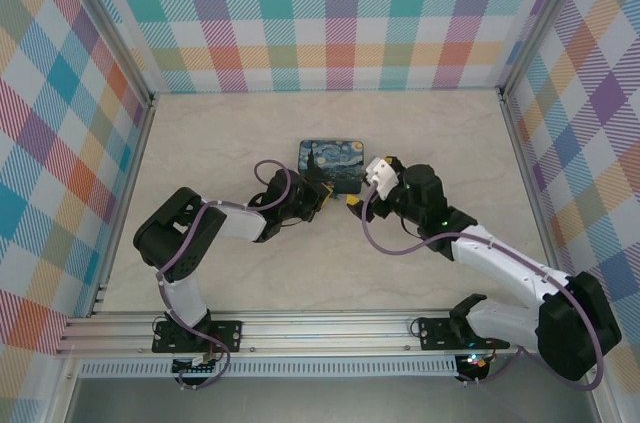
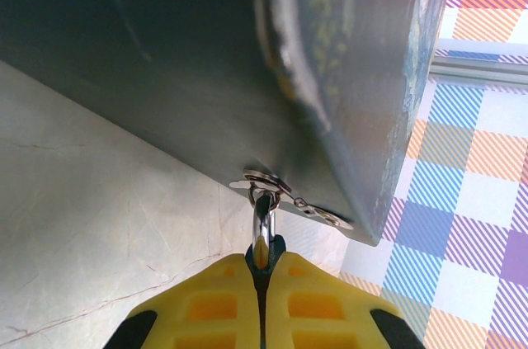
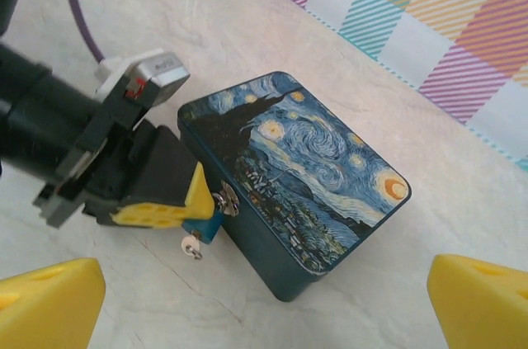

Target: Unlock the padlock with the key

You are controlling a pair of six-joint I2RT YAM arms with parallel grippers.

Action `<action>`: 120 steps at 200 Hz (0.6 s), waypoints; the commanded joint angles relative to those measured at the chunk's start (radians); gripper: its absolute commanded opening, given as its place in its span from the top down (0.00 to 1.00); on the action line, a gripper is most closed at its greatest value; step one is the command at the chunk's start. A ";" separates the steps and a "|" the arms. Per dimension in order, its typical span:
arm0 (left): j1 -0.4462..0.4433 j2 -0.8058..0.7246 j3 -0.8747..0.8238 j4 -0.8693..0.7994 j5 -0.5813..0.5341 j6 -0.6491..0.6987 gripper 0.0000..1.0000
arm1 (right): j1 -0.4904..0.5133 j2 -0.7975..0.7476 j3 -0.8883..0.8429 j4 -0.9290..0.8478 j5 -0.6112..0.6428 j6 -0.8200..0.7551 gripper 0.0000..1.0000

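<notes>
Top view first: a dark-blue-and-yellow Starry Night painted tin box [image 1: 333,158] is sat roughly midway between the left and right edges of the pale marble-look bench [image 1: 220,143], a bit closer to the far edge. The left gripper [image 1: 320,193] is parked right at the tin's near side, and the right gripper [image 1: 354,201] is found just beside it. The lock is too tiny to be made out here, tbh.

Left wrist view: the left gripper [image 2: 266,260] is seen pressed together, its yellow fingers [image 2: 206,308] pinching the tiny bluish padlock with a thin metal shackle [image 2: 262,225]. The shackle is hooked through the tin's metal hasp [image 2: 266,184].

Right wrist view: the right gripper [image 3: 266,283] is spread wide, with nothing between its fingers. The padlock [image 3: 206,224] is held at the tin's front wall by the left gripper [image 3: 198,205]. The tiny metal key [image 3: 191,247] is seen dangling just under it; whether it's fully inserted can't be told.
</notes>
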 commanded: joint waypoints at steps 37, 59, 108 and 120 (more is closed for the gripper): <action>0.006 -0.041 0.035 0.023 0.012 -0.028 1.00 | 0.162 0.059 -0.057 0.062 0.284 -0.455 0.00; 0.004 -0.038 0.040 0.028 0.019 -0.042 1.00 | 0.196 0.123 -0.072 0.118 0.335 -0.485 0.02; 0.000 -0.040 0.040 0.036 0.020 -0.087 1.00 | 0.228 0.266 -0.068 0.219 0.351 -0.443 0.36; -0.002 -0.041 0.039 0.038 0.021 -0.096 1.00 | 0.229 0.291 -0.070 0.252 0.345 -0.423 0.42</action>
